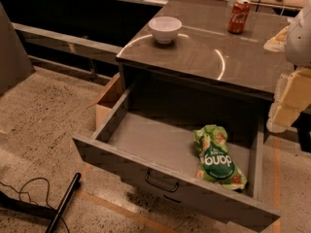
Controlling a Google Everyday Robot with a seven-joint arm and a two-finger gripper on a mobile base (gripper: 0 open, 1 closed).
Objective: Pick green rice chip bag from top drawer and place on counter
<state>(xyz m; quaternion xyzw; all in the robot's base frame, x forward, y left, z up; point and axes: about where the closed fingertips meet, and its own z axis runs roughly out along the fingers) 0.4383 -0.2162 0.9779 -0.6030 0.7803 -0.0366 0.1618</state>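
Observation:
The green rice chip bag (pixel 216 158) lies flat in the right part of the open top drawer (pixel 146 142), its lettering upside down to me. The drawer is pulled out towards me, with its dark bar handle (pixel 161 182) on the front panel. The counter (pixel 204 52) is the glossy grey-brown top of the cabinet above it. My gripper (pixel 285 103) shows as pale cream blocks at the right edge of the view, above and to the right of the drawer's right wall, apart from the bag. The white arm (pixel 299 38) rises above it.
A white bowl (pixel 164 29) stands at the counter's left and a red soda can (pixel 238 16) at its back. A pale finger of my gripper shows at the counter's right edge. A cardboard box (pixel 108 101) sits left of the drawer. A black rod and cable (pixel 63 205) lie on the floor.

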